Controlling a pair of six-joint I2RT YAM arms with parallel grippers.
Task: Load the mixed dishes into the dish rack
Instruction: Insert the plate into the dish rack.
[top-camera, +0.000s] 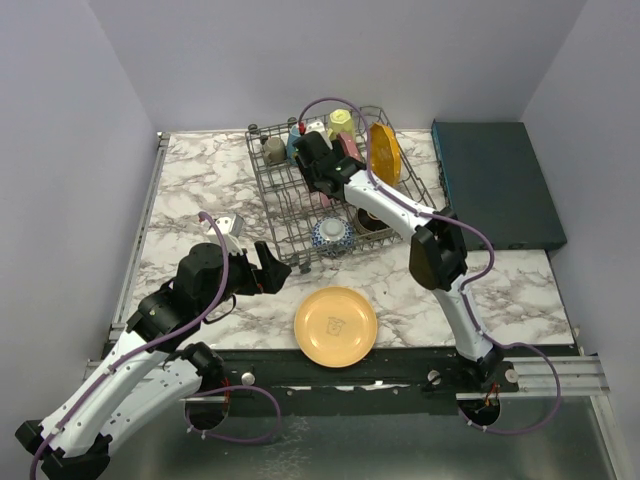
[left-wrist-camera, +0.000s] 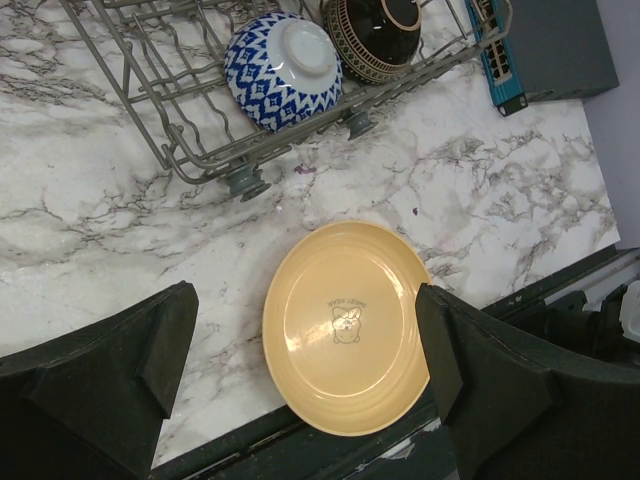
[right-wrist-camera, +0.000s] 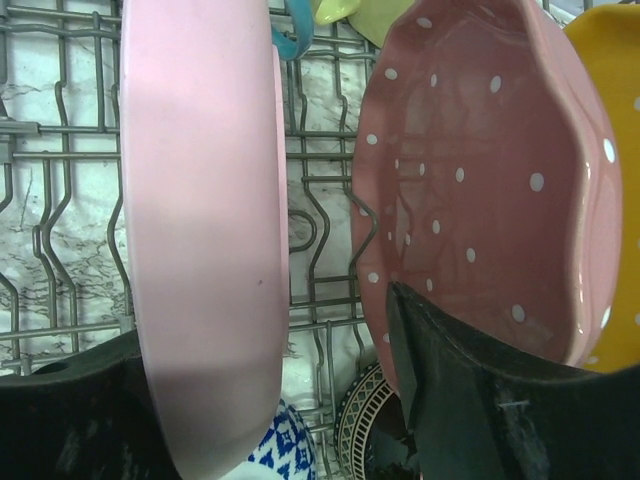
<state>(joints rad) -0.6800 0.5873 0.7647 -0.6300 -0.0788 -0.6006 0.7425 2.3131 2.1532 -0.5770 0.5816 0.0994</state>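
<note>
The dish rack (top-camera: 262, 182) stands at the back middle of the table. In it a plain pink plate (right-wrist-camera: 205, 220), a pink white-dotted plate (right-wrist-camera: 480, 150) and an orange plate (top-camera: 384, 152) stand on edge. A blue-white bowl (top-camera: 332, 236) and a dark brown bowl (top-camera: 372, 220) lie at its near end. My right gripper (top-camera: 322, 165) reaches down into the rack, open. The plain pink plate rests by its left finger, with a clear gap to the right finger (right-wrist-camera: 480, 400). My left gripper (left-wrist-camera: 310, 360) hangs open to the back left of a yellow plate (left-wrist-camera: 345, 340) at the table's near edge.
A yellow mug (top-camera: 340, 120) and a grey-olive mug (top-camera: 274, 150) sit at the rack's far end. A flat dark teal box (top-camera: 495, 185) lies to the right of the rack.
</note>
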